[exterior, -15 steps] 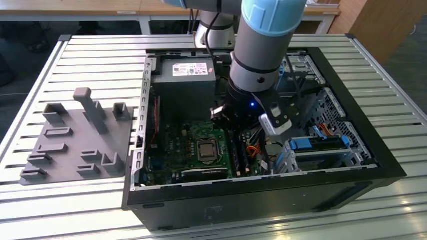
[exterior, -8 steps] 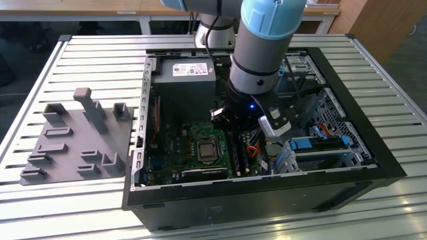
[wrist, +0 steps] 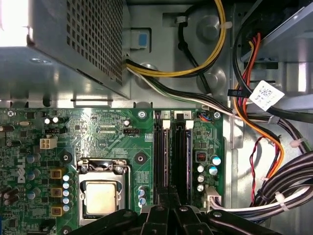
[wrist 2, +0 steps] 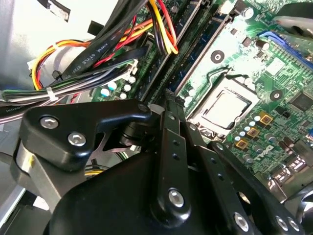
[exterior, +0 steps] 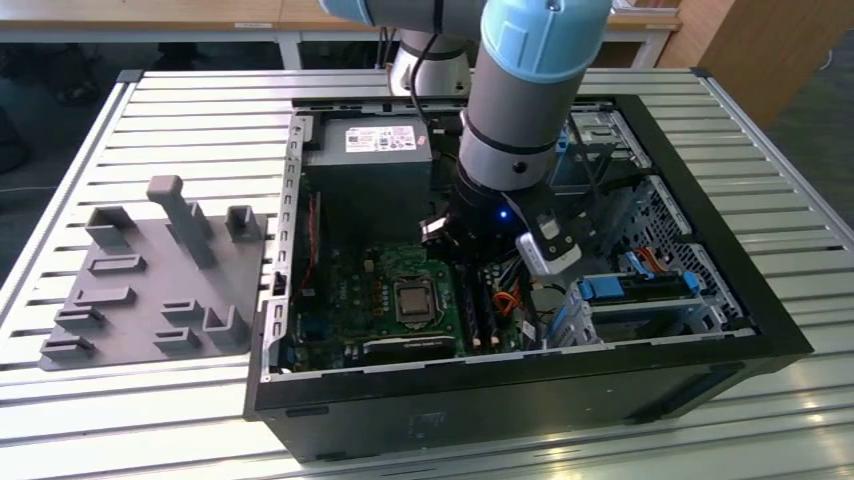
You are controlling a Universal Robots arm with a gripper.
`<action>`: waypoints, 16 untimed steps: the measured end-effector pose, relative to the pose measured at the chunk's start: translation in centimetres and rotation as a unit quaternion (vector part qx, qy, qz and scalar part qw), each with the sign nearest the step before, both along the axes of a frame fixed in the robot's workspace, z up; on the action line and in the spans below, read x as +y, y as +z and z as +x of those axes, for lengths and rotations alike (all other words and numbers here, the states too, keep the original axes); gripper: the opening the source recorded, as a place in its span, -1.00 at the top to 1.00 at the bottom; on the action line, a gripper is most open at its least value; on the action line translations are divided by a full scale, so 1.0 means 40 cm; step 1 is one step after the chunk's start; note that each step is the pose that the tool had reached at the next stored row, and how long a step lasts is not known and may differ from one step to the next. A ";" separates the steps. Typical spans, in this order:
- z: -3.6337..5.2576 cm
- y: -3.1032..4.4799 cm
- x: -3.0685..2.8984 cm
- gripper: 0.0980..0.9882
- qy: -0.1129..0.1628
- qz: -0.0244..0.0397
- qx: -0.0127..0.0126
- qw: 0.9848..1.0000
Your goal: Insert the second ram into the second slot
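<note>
Gripper (wrist: 168, 196) looks pinched together with nothing in it, tips just beside the second ram (wrist: 181, 161). You see a thin dark stick, on edge in its slot, at 3 o'clock from the CPU socket (exterior: 411, 298) in the exterior view.

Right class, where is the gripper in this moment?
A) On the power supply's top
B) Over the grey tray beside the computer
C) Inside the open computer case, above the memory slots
C: in the first wrist view the gripper sits over the memory slots beside the processor socket on the motherboard.
</note>
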State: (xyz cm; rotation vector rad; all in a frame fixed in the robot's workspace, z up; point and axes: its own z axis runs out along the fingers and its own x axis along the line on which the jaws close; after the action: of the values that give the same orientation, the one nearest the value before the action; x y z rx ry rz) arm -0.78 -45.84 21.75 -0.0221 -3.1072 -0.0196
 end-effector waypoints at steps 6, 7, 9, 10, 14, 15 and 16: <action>0.000 0.047 0.000 0.98 0.000 -0.001 0.000 1.000; 0.000 0.054 0.000 0.98 0.000 -0.001 0.000 1.000; 0.000 0.063 0.000 0.98 0.000 -0.001 0.000 1.000; 0.000 0.067 0.000 0.98 0.000 -0.001 0.000 1.000; 0.000 0.083 0.000 0.98 0.000 -0.001 0.000 1.000; 0.000 0.086 0.000 0.98 0.000 -0.001 0.000 1.000; 0.000 0.088 0.000 0.98 0.000 -0.001 0.000 1.000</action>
State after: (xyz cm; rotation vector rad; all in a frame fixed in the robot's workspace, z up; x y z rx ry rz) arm -0.79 -45.84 25.29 -0.0221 -3.1066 -0.0174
